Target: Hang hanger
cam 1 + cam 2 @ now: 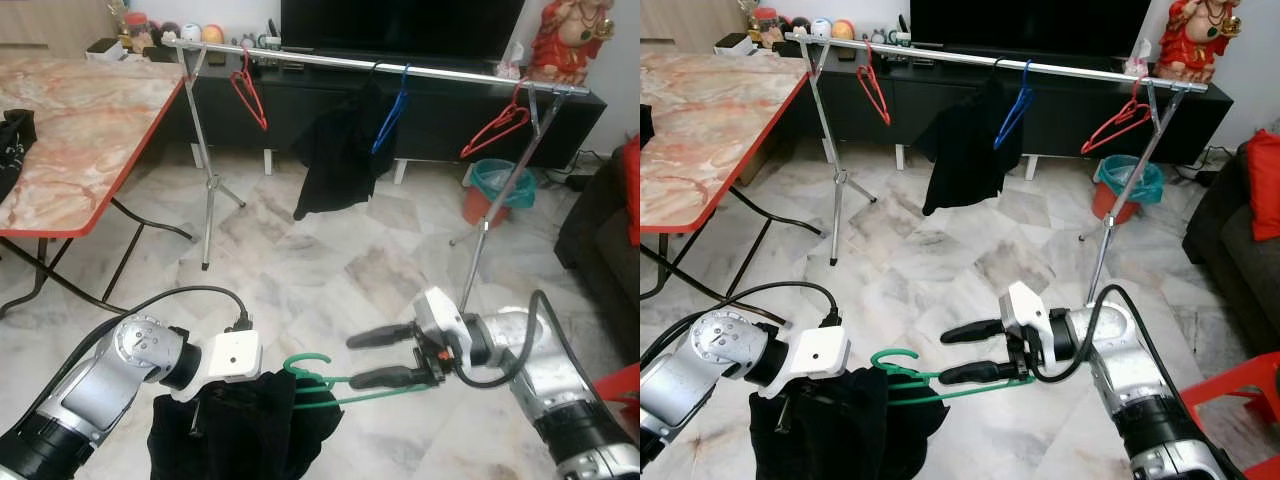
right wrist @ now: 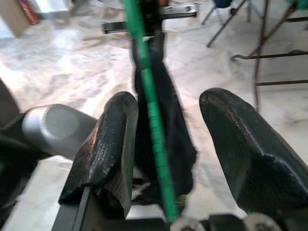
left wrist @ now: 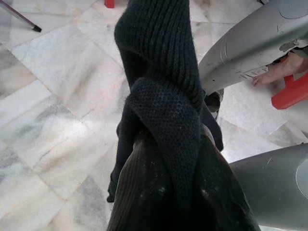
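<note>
Floor (image 1: 300, 270): pale marble tiles with grey veins, running under everything in the room.
Table (image 1: 70, 140): marbled pink top with a red edge, on black folding legs, at about ten o'clock from the robot.
TV cabinet (image 1: 440, 110): long, black and low along the far wall at twelve o'clock, with a dark screen above it.
Clothes rail (image 1: 370, 64): a silver bar on two thin stands, just in front of the cabinet at twelve o'clock.
On the rail: a red hanger (image 1: 249, 95) near the left stand, a blue hanger (image 1: 392, 112) in the middle with a black garment (image 1: 335, 160) beside it, another red one (image 1: 497, 128) by the right stand.
Bin (image 1: 497, 190): teal liner over an orange tub, on the floor at one o'clock, behind the right stand.
Dark cloth (image 1: 240, 430): a black knitted piece, bunched and hanging at six o'clock, close to the robot.
Left gripper (image 1: 205, 405): buried in the dark cloth; I cannot tell how its fingers are set.
Green hanger (image 1: 325, 385): low at six o'clock, well short of the rail, its hook rising just right of the dark cloth, which hangs from the left gripper.
Right gripper (image 1: 375, 358): fingers spread apart, one above and one below, the lower lying along the green hanger's arm.
Writing: none that I can read anywhere.
</note>
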### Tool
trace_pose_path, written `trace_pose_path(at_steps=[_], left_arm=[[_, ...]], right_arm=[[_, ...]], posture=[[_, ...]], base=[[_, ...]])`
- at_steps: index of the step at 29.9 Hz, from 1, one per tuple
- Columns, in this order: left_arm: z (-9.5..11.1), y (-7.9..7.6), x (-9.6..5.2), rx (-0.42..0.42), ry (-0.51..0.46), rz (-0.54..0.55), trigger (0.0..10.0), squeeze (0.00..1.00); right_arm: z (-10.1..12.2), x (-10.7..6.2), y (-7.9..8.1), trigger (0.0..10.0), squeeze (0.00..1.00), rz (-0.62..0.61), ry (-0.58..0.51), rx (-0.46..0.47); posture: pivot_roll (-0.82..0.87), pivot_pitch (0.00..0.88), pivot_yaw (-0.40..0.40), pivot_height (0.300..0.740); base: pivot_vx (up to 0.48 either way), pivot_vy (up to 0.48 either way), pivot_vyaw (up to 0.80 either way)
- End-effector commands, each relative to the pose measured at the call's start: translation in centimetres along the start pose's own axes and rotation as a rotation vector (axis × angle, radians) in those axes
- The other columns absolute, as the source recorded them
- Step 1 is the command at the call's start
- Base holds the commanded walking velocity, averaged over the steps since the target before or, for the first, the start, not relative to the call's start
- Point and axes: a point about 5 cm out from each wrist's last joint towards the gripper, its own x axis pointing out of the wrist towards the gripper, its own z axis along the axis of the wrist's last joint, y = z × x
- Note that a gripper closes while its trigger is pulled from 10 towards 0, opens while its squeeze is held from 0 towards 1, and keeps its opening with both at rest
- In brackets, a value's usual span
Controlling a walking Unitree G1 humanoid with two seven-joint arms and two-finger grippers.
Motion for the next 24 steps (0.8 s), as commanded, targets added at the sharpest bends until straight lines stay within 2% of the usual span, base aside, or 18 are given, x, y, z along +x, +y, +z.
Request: trace_pose_path(at_steps=[1, 6, 15, 24], left_arm=[[0.8, 0.3, -0.2, 0.031, -0.020, 0.006, 10.0, 0.00], [1.1, 0.2, -0.4, 0.038, -0.032, -0.004, 10.0, 0.00], [2.1, 0.2, -0.6, 0.068, -0.052, -0.018, 10.0, 0.00], [2.5, 0.3, -0.5, 0.074, -0.064, -0.012, 10.0, 0.00]], right_arm=[[0.3, -0.3, -0.2, 10.0, 0.00, -0.014, 0.002, -0.015], [0.5, -0.1, 0.3, 10.0, 0.00, 0.030, 0.000, -0.006], [-1.0, 0.4, 0.9, 10.0, 0.00, 0.109, 0.081, 0.020], [-0.9, 1.1, 0.9, 10.0, 0.00, 0.128, 0.070, 0.017]], posture=[[0.04, 0.000, -0.069, 0.740], [0.03, 0.000, -0.068, 0.740], [0.04, 0.000, -0.074, 0.740], [0.04, 0.000, -0.081, 0.740]], base=[[0.000, 0.000, 0.00], [0.000, 0.000, 0.00], [0.000, 0.000, 0.00], [0.000, 0.000, 0.00]])
